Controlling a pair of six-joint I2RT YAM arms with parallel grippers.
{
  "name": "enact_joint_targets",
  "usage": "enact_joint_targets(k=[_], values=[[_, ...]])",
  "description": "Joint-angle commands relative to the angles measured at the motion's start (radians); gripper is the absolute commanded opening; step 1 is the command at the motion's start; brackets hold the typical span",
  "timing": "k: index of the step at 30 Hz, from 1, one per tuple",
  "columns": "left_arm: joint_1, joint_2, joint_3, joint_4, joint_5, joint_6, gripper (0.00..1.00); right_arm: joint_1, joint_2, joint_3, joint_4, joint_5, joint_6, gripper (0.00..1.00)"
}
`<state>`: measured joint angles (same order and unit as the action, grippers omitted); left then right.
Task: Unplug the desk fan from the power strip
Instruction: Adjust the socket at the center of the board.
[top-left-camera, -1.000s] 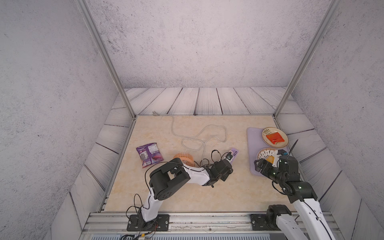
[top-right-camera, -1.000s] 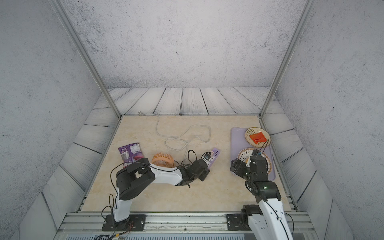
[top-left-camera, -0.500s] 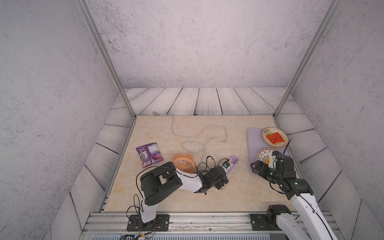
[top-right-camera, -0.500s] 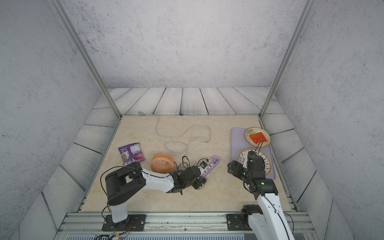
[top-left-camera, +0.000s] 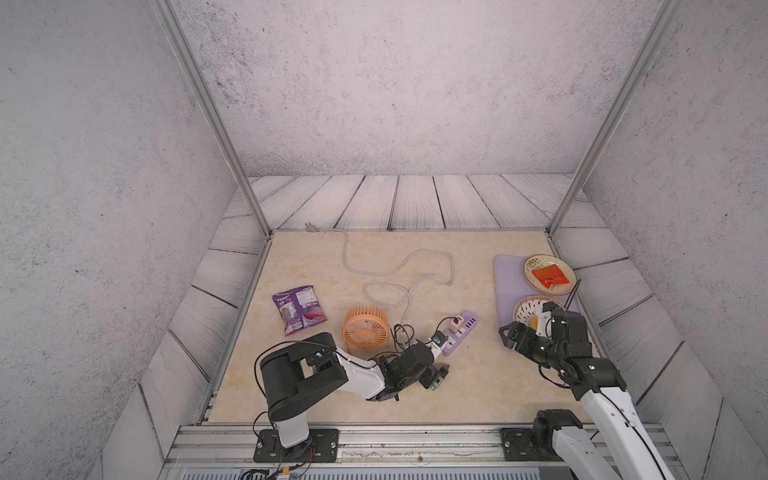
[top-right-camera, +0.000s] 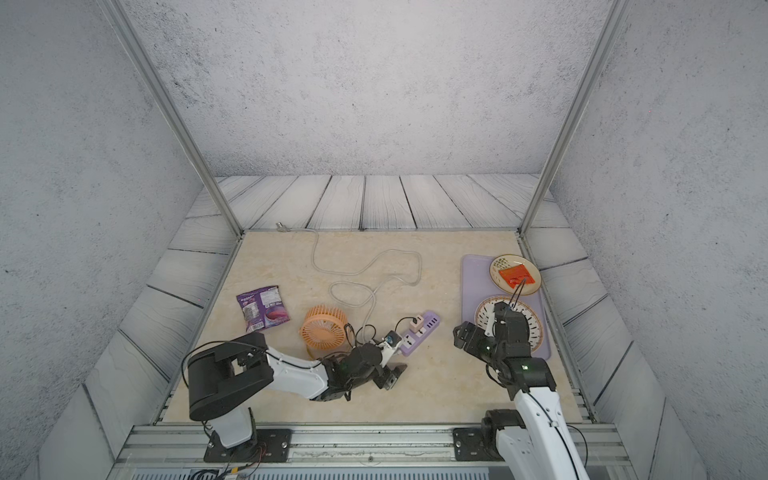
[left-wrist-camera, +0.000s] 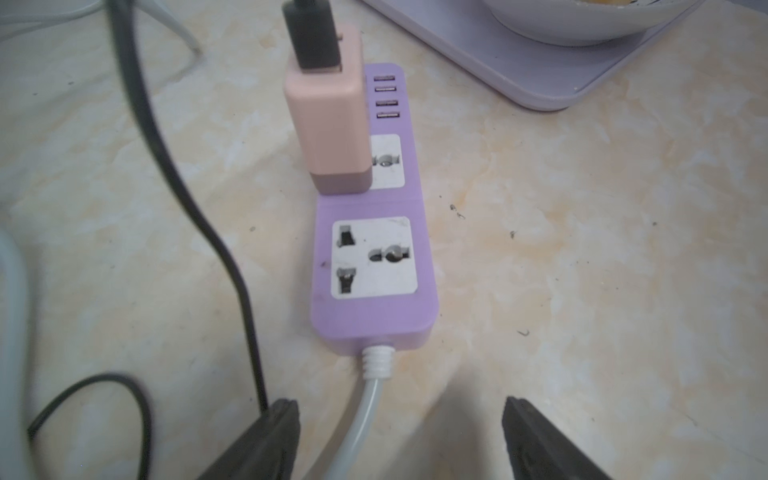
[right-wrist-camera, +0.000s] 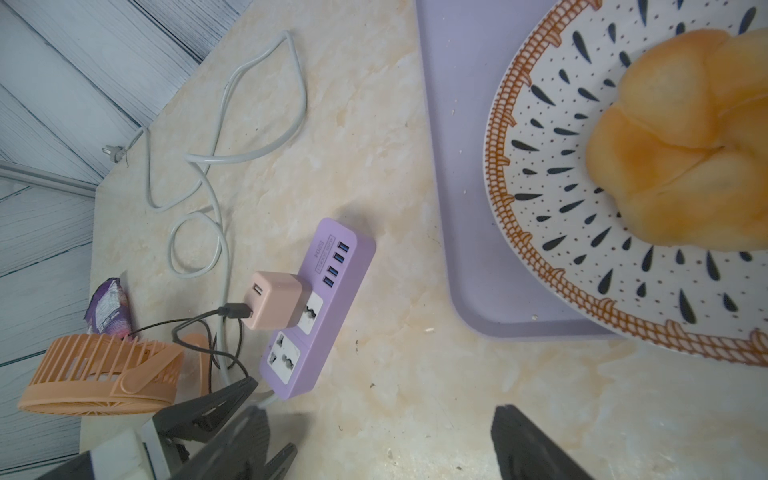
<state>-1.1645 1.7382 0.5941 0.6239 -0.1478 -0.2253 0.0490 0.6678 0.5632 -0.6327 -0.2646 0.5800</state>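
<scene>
We hold nothing, jaws wide apart.
Our left gripper (left-wrist-camera: 399, 403) straddles the cable (left-wrist-camera: 365, 415) off the power strip (left-wrist-camera: 374, 316)'s end; right gripper (right-wrist-camera: 378, 415) over bare table (right-wrist-camera: 415, 374) beside the tray (right-wrist-camera: 457, 208) edge.

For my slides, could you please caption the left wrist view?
Open left end effector faces the power strip, with the pink adapter plugged into its farther socket.

Both top views look steeply down from high above the near edge, taking in the whole table (top-left-camera: 478, 386). Both wrist cameras sit low and close, sharing the power strip (left-wrist-camera: 374, 316).
</scene>
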Motion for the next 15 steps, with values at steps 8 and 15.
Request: enact_joint_targets(k=[8, 15], values=[[-0.009, -0.15, -0.073, 0.11, 0.119, -0.038, 0.85, 0.002, -0.042, -0.005, -0.004, -0.034, -0.027, 0.89], [-0.009, -0.161, 0.006, 0.063, 0.202, -0.029, 0.86, 0.001, -0.027, -0.006, 0.003, -0.039, -0.03, 0.89]])
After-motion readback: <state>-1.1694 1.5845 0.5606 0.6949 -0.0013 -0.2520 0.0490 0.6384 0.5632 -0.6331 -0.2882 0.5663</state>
